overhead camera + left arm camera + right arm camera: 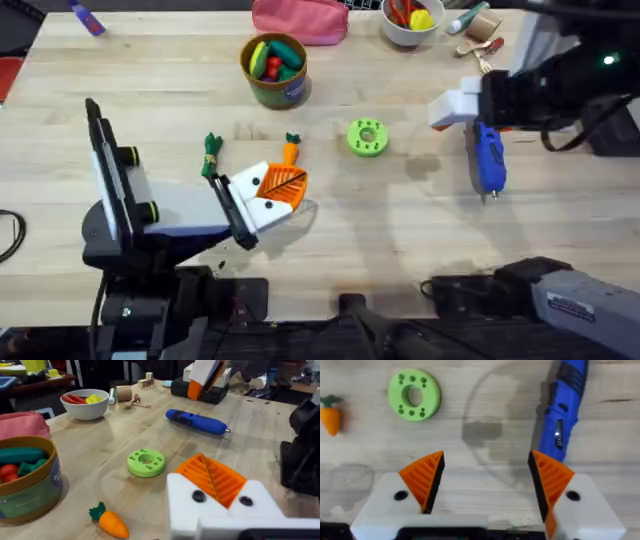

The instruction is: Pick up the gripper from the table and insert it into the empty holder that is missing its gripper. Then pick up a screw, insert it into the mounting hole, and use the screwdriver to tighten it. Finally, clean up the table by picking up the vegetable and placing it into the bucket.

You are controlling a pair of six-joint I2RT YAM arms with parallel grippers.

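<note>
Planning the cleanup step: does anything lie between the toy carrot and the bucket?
Nothing visible does. The toy carrot lies on bare table, and the stretch up to the olive-green bucket is open; the green disc sits off to the side.

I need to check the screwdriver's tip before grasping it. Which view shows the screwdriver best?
The left wrist view: the whole blue screwdriver lies unobstructed, its metal tip visible. Overhead shows it small, beside the right gripper. The right wrist view cuts off one end.
</note>
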